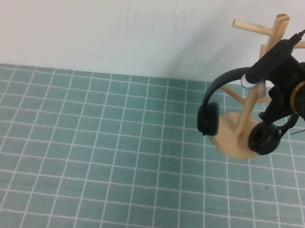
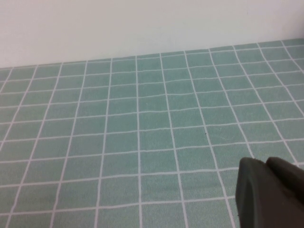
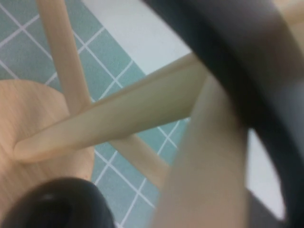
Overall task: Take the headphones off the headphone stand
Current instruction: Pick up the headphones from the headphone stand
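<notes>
Green grid mat [image 1: 105, 158] covers table w/ stand [image 1: 239, 139] on its round base nr far right corner.

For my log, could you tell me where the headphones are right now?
In the high view the headphones hang on the stand at the far right, with the right gripper at their headband.

The headphone stand [image 3: 118, 118] is seen close up: pale wooden pegs angled off an upright pole, its round base [image 3: 28, 137] resting on the green gridded mat [image 3: 102, 45]. A black headband of the headphones [image 3: 237, 71] is arched across the pegs.
</notes>
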{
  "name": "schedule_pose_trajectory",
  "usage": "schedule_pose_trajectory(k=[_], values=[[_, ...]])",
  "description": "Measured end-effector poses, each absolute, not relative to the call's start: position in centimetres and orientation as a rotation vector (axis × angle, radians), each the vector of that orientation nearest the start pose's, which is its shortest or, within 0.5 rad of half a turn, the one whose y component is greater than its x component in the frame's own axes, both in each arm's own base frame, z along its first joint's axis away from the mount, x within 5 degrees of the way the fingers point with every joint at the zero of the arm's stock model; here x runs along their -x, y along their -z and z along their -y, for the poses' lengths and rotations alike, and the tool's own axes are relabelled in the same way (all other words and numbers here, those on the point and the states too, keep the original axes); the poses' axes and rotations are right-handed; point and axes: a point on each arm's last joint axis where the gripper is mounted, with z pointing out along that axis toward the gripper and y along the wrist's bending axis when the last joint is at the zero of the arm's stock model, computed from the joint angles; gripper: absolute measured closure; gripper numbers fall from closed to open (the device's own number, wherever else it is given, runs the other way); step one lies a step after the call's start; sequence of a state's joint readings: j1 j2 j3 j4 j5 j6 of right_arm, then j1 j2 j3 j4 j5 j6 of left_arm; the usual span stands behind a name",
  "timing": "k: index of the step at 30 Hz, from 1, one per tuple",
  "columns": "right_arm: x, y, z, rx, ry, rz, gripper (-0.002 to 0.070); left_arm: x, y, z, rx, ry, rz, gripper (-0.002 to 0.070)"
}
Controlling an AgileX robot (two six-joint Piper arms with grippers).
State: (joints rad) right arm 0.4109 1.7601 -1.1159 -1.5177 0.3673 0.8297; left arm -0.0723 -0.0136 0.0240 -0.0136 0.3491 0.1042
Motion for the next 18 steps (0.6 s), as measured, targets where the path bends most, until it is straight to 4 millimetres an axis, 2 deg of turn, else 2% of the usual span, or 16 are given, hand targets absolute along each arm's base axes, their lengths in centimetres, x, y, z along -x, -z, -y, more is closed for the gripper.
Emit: schedule_pose_trajectory(k=[5,8,14,18], values=[[-36.8,-23.3,-12.6,0.943,0.544,-1.937,0.0568,-5.3,-17.4,0.4,-0.154,-0.009,-1.837,0.0675],[-36.8,-23.3,-12.6,0.944,0.542,-1.936,0.0617,-5.3,-17.4,0.4,-0.154,-0.009,-1.837,0.0675],[-36.5,-23.7,-12.7,0.931,0.558,-1.933,0.0633,-5.3,-17.4,0.4,-0.154,-0.009,-1.837,0.0675],[-35.7,-25.2,-13.3,0.907,0.574,-1.9,0.0633,-5.3,-17.4,0.4,-0.154,-0.009,-1.837,0.0675]])
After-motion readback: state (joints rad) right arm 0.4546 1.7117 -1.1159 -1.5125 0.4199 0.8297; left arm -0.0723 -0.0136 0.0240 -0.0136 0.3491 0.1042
